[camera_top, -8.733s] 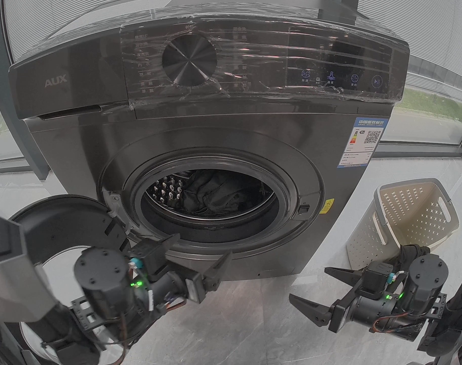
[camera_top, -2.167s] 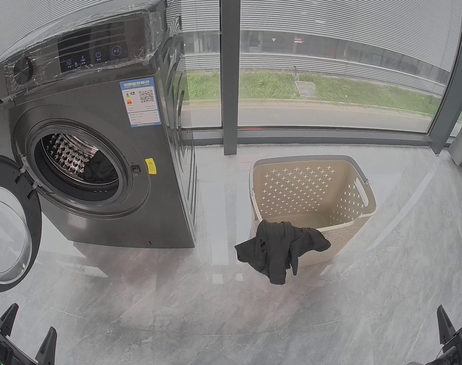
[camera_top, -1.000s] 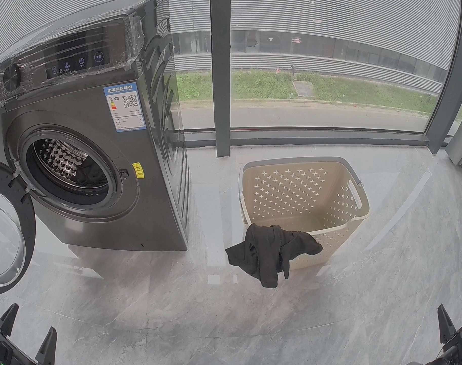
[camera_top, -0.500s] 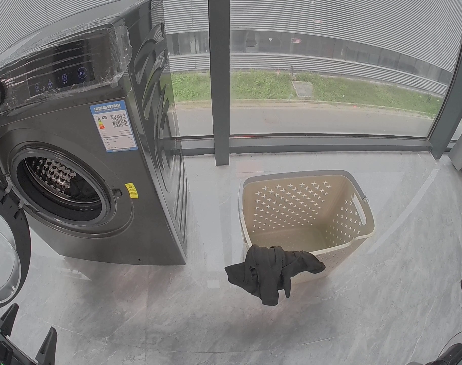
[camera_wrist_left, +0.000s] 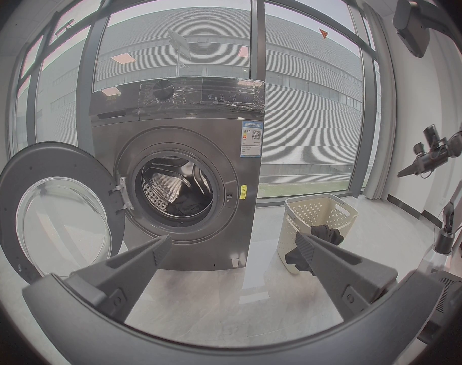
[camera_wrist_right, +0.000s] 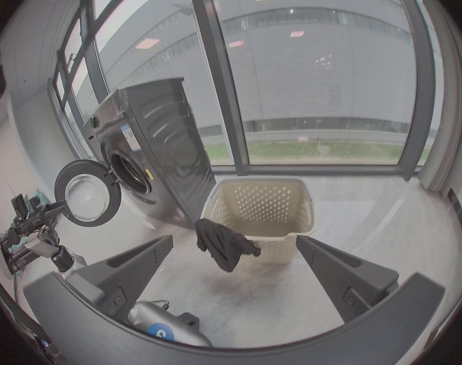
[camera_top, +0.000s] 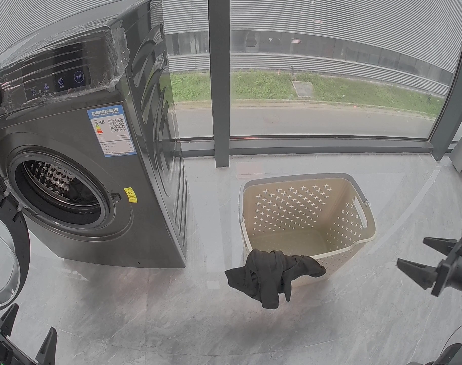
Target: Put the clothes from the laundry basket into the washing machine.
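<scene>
You have dark clothes (camera_wrist_left: 187, 206) lying in the grey front-loading washing machine (camera_top: 139, 219), left of the beige perforated plastic laundry basket (camera_top: 292, 177). One black garment (camera_top: 271, 276) remains, draped over the basket's near rim. Your left end effector (camera_top: 32, 319) and right end effector (camera_top: 412, 252) gape empty.

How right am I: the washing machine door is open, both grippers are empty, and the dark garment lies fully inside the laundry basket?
The dark garment is not fully inside the laundry basket: it hangs over the near rim, mostly outside, as the head view shows. The washing machine door is open, and the left gripper and right gripper are empty.
</scene>
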